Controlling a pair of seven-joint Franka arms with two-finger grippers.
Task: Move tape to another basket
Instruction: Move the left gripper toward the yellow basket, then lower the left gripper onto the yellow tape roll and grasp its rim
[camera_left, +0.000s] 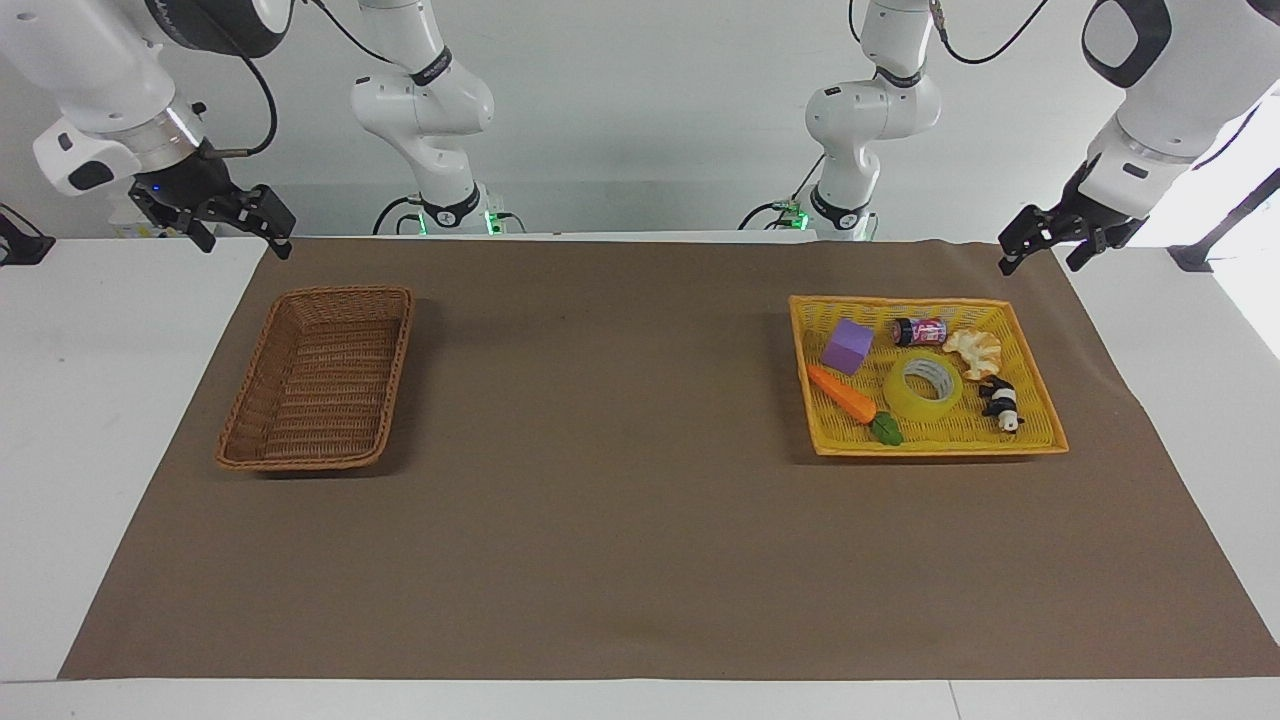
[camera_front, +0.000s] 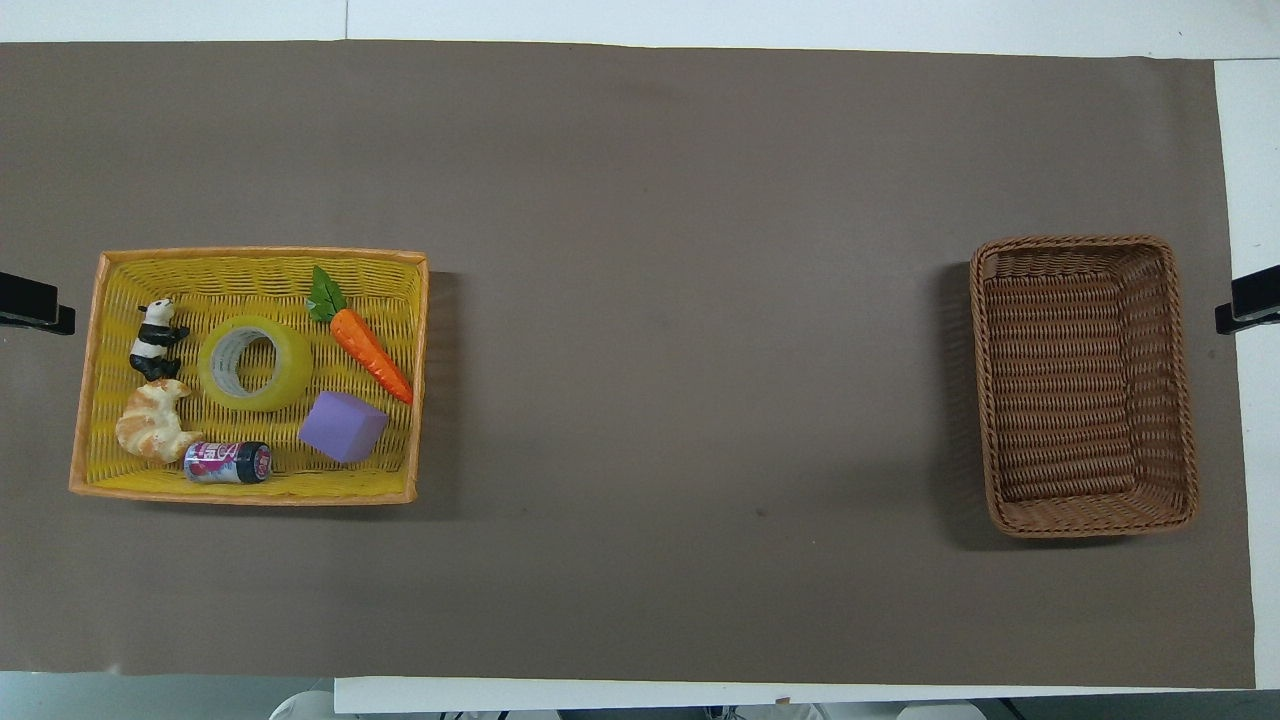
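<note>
Spread fingers are seen on both grippers, nothing held. Well apart from them, the tape (camera_left: 923, 388) lies flat in the yellow basket (camera_left: 1040, 410), below the raised left gripper (camera_left: 1040, 245); the right gripper (camera_left: 243, 232) is raised by the brown basket (camera_left: 318, 377).

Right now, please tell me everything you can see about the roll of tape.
The tape is a wide roll of translucent yellow film wound on a white core with grey print. It lies flat, its hole facing up, on the floor of the yellow basket. A panda figure is close beside it toward the left arm's end, a carrot lies on its other flank, apart from it. No gripper is near it.
</note>
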